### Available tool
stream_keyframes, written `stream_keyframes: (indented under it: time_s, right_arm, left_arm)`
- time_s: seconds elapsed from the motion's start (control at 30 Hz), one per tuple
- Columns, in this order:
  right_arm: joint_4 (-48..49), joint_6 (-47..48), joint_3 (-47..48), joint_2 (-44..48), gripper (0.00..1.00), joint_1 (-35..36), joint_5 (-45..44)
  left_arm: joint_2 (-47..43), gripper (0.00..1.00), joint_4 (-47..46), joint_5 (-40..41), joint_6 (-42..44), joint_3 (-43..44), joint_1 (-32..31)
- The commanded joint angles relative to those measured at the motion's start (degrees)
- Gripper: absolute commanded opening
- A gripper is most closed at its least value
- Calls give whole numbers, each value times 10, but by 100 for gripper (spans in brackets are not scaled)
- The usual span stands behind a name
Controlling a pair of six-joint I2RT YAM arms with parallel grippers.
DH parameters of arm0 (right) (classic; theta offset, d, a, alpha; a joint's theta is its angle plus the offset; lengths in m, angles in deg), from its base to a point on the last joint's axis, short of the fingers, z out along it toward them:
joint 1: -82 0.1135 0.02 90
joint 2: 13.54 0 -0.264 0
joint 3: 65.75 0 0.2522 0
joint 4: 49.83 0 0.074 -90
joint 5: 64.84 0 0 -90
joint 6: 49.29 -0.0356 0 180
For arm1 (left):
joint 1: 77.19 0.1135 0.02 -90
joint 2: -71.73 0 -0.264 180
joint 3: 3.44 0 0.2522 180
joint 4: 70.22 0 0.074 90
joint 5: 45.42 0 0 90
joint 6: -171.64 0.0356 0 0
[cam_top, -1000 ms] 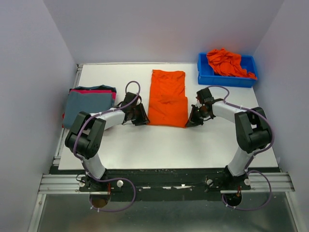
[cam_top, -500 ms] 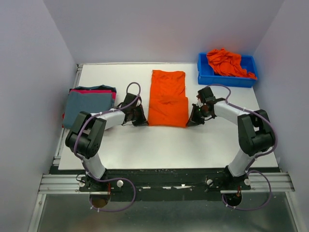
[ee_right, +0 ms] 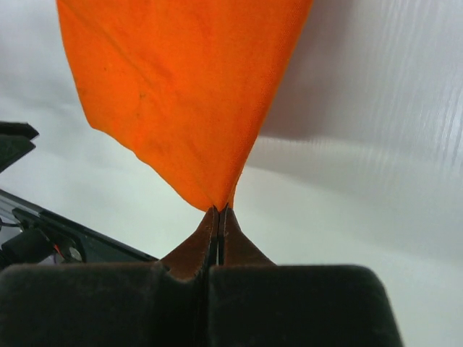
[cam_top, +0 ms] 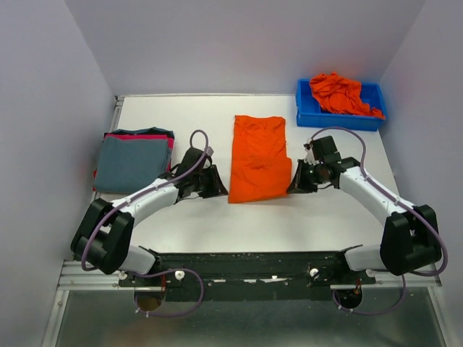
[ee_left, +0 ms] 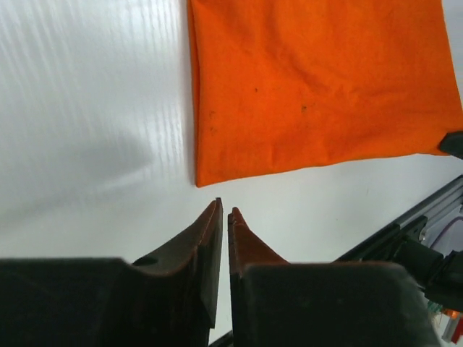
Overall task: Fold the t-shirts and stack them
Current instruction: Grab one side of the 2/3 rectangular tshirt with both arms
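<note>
Now we see the right gripper [ee_right: 218,211] pinching the orange t-shirt [cam_top: 258,159] by its near corner on the tabletop [cam_top: 217,217]; the left gripper [ee_left: 223,210] is slightly open and empty just beside it. Since earlier, the shirt slid nearer and rightward.

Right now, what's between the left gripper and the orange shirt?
Nothing but a short stretch of bare white table. The left wrist view shows the left gripper just short of the shirt, pointing at its corner.

Blue plastic bin [cam_top: 333,121] sits at far-R corner of white table [cam_top: 289,217].
</note>
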Motion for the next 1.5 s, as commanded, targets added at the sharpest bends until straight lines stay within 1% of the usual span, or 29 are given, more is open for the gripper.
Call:
stream_keyframes:
  time_s: [0.0, 0.03, 0.07, 0.17, 0.3, 0.4, 0.6, 0.73, 1.0, 1.1, 1.27, 1.47]
  right_arm:
    - [-30, 12, -29, 2, 1, 1, 5]
    - [-25, 12, -33, -3, 1, 0, 5]
    - [-22, 11, -37, -7, 1, 1, 7]
    - [-6, 7, -50, -11, 1, 0, 8]
    - [8, 5, -61, -13, 1, 1, 7]
    - [17, 2, -68, -22, 1, 0, 8]
    - [31, 2, -78, -30, 1, 1, 8]
    - [36, 2, -80, -40, 1, 1, 14]
    - [35, 3, -76, -37, 1, 1, 15]
    - [35, 3, -76, -38, 1, 1, 14]
    - [35, 4, -76, -41, 1, 0, 13]
    - [37, 1, -78, -41, 1, 1, 14]
  left_arm:
    - [4, 47, 13, 11, -27, -24, -26]
    - [8, 52, 0, 8, -36, -28, -30]
    - [15, 53, -13, 7, -41, -30, -35]
    - [40, 53, -9, 29, -47, -16, -50]
    - [62, 53, -7, 72, -47, -9, -51]
    - [88, 52, -10, 77, -46, 0, -51]
    - [129, 50, -14, 76, -44, 17, -55]
    - [140, 47, -14, 76, -46, 22, -64]
    - [136, 40, -19, 71, -52, 1, -67]
    - [138, 39, -21, 73, -52, -7, -67]
    - [136, 40, 1, 88, -39, -7, -66]
    - [141, 35, 7, 85, -38, -5, -66]
